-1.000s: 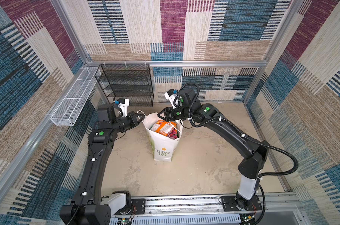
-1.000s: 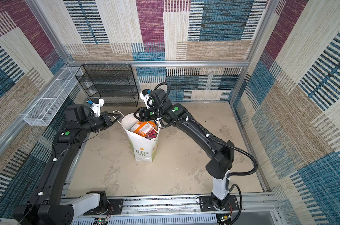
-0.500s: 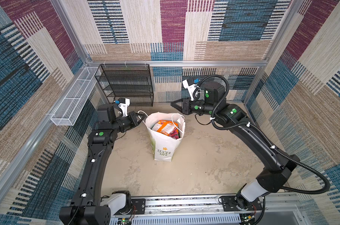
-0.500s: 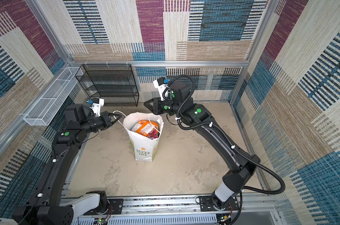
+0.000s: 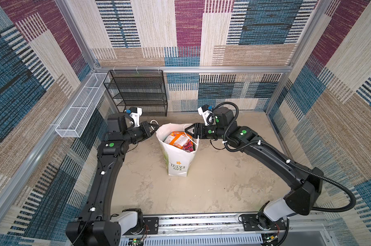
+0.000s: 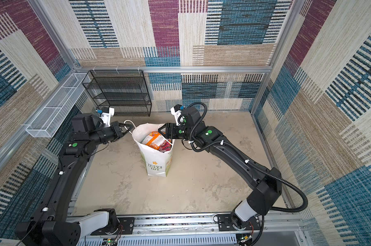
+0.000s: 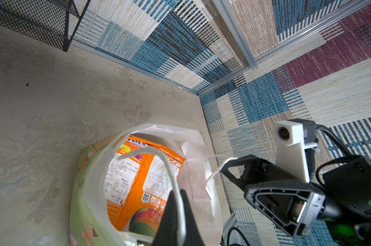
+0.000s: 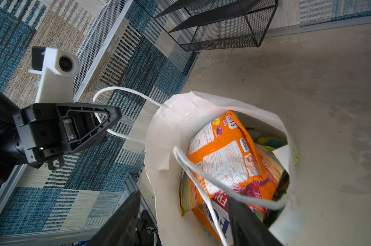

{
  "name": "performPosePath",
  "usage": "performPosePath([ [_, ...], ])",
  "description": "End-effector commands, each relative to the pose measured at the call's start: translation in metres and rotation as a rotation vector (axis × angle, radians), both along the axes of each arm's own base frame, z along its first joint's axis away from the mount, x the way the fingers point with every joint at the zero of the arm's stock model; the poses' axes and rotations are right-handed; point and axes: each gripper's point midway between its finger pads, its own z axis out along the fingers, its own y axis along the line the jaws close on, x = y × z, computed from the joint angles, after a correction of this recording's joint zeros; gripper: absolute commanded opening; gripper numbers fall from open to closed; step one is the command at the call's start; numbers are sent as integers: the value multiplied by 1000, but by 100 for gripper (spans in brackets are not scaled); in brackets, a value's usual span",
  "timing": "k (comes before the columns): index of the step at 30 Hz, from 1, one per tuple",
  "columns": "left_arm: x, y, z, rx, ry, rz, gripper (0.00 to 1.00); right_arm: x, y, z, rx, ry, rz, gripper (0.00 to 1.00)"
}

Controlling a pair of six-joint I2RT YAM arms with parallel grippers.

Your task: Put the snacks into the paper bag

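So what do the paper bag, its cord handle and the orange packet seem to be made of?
Paper bag: matte white paper, creased and folded at the rim. Cord handle: thin white cord, limp; probably paper or cotton. Orange packet: glossy plastic film, crinkled with glare.

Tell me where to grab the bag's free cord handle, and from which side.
Pinch the free cord handle where its loop droops over the snacks. Come in from the right arm's side of the paper bag with the right gripper, its open fingers either side of the cord. The cord is thin and slack, so close across it. The left gripper holds the other handle.
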Motion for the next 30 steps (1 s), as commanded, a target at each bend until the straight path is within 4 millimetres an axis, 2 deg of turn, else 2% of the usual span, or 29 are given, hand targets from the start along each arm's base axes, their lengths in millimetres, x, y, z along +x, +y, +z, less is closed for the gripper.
performPosePath([
  [1,6,0,6,-4,-38,-2,3,6,15,20,96,-19,23,67],
  [5,6,2,7,-11,-42,4,3,16,24,13,99,3,24,69],
  [7,6,3,7,-10,-44,8,3,17,35,20,131,10,65,69],
  [14,7,6,6,-7,-44,15,3,23,59,16,158,44,119,68],
  [17,7,6,6,-6,-42,20,3,29,53,14,142,63,51,68],
  [21,7,6,5,-11,-42,18,3,26,40,18,93,24,-66,67],
  [27,8,7,5,-14,-38,20,3,18,30,-5,30,89,-158,71],
  [30,8,7,4,-14,-36,22,3,15,24,-7,10,89,-208,75],
])
